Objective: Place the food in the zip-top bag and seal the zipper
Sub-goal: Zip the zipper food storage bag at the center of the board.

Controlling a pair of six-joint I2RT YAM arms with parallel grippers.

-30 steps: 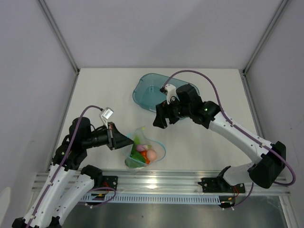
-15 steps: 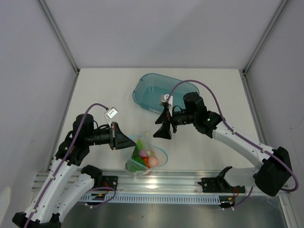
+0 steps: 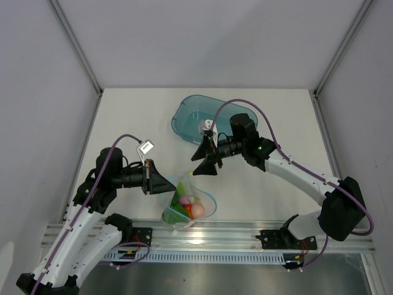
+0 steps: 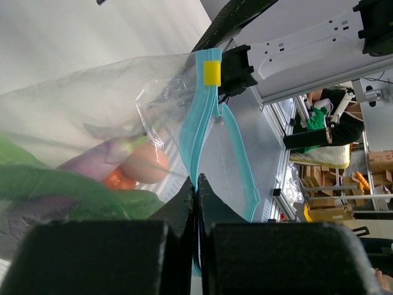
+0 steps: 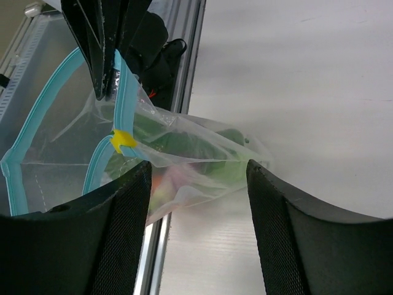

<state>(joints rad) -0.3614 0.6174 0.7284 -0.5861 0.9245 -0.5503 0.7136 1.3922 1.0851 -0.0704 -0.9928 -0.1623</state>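
Left end effector (image 3: 168,184), fingers tight together, toward 3 o'clock; right end effector (image 3: 195,166), fingers wide apart, toward 8 o'clock.

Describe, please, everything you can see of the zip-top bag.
The zip-top bag is clear, crinkly soft plastic with a light teal zipper along its mouth and a yellow slider on that strip. The mouth gapes open. Inside lie toy vegetables in green, purple and orange. It sits by the near edge of the table; the left tool is shut on the teal strip, while the right tool hangs open just beyond, apparently not touching it.
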